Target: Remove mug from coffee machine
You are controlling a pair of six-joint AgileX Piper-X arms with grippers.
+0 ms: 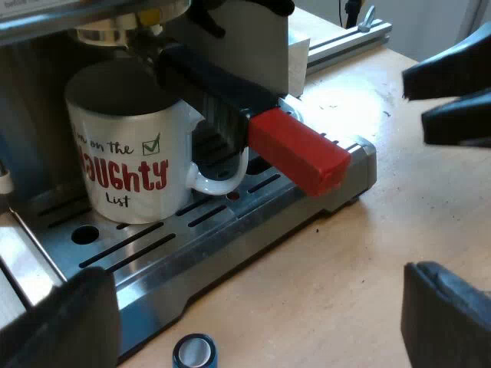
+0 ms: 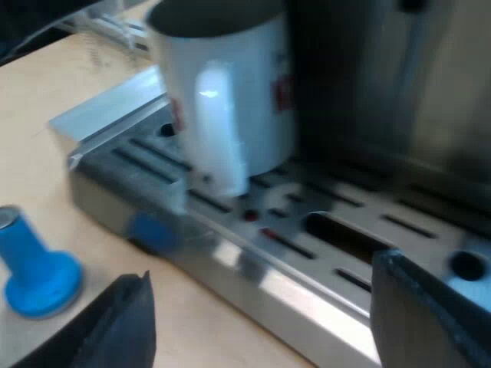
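Left gripper [image 1: 257, 307] and right gripper [image 2: 261, 280], jaws spread wide on both and empty, face mug [image 1: 130, 153] on drip tray [image 1: 230, 230].
White glazed ceramic mug stands upright, long axis vertical, on slotted brushed-steel tray beneath locked holder [image 1: 215, 84]. Loop handle turned toward right gripper, just under holder's dark handle with blocky red end [image 1: 299, 153]. Red and black lettering on mug wall. Blue flared tamper [image 2: 34, 268] stands on pale wooden worktop [image 1: 345, 276], near tray's corner.
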